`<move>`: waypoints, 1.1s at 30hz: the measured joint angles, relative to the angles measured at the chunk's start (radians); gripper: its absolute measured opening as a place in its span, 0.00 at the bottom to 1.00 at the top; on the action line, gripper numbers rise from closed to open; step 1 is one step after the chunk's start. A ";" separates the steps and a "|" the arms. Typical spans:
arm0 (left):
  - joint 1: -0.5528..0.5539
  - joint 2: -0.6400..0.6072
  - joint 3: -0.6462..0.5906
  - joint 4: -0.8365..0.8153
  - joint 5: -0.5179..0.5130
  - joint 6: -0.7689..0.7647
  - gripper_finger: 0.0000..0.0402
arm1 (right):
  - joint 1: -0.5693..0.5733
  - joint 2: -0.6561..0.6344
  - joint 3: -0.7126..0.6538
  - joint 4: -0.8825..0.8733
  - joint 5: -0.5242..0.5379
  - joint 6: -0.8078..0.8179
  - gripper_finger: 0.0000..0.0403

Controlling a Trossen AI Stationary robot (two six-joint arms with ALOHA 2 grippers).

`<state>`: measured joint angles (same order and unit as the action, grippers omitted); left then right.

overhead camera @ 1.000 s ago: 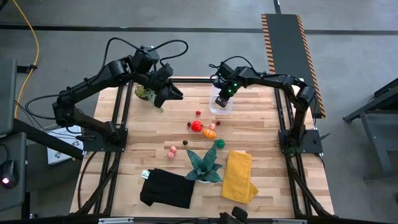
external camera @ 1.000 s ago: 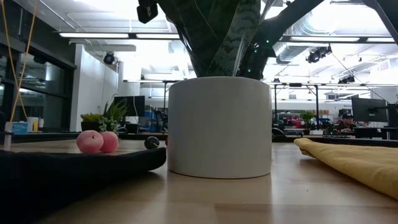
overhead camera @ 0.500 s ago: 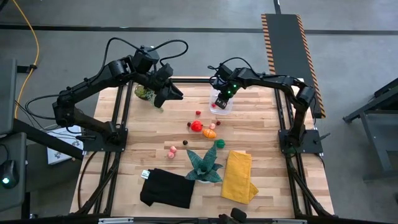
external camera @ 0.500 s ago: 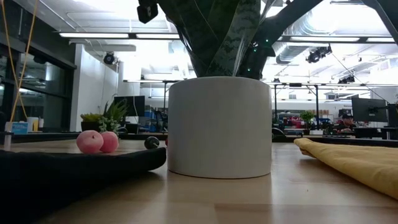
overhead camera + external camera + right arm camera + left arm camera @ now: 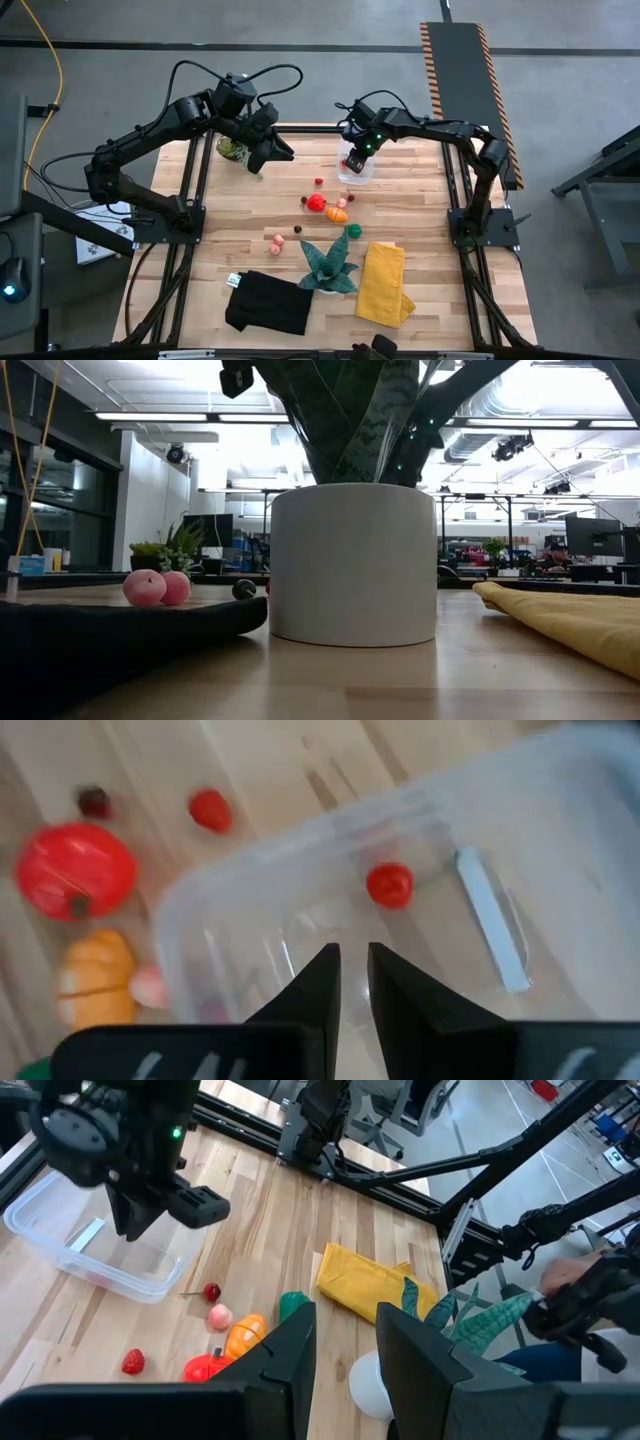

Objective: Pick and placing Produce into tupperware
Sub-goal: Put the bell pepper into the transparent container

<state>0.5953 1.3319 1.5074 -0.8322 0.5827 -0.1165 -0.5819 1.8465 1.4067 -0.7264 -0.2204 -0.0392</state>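
The clear tupperware [image 5: 358, 174] stands at the table's far side, right of centre. A small red piece [image 5: 389, 885] lies on its floor. My right gripper [image 5: 346, 960] hovers just above the tub [image 5: 230, 870], pointing steeply down, open a little, with nothing between its fingers. More produce lies on the wood nearer the middle: a red tomato [image 5: 316, 202], an orange piece [image 5: 336, 213], a green one [image 5: 353, 231], a small red one [image 5: 319, 182] and a pink pair [image 5: 277, 241]. My left gripper [image 5: 282, 152] waits raised at the far left, open [image 5: 345, 1330] and empty.
A teal spiky plant in a white pot [image 5: 328, 265] stands near the front, blocking most of the low view [image 5: 352, 565]. A folded yellow cloth [image 5: 383, 283] lies to its right and a black cloth [image 5: 267, 302] to its left. A small leafy potted plant [image 5: 232, 148] sits under the left arm.
My right gripper has stayed over the tub. In the high view a red speck shows in the tub beneath it where none showed a second ago.
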 joint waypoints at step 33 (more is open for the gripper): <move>0.000 0.000 0.000 -0.006 -0.039 0.012 0.24 | 0.081 -0.553 0.000 -0.316 -0.192 -0.065 0.36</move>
<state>0.5953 1.3323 1.5074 -0.8380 0.5437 -0.1046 -0.5008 1.2936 1.4071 -1.0427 -0.4120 -0.1041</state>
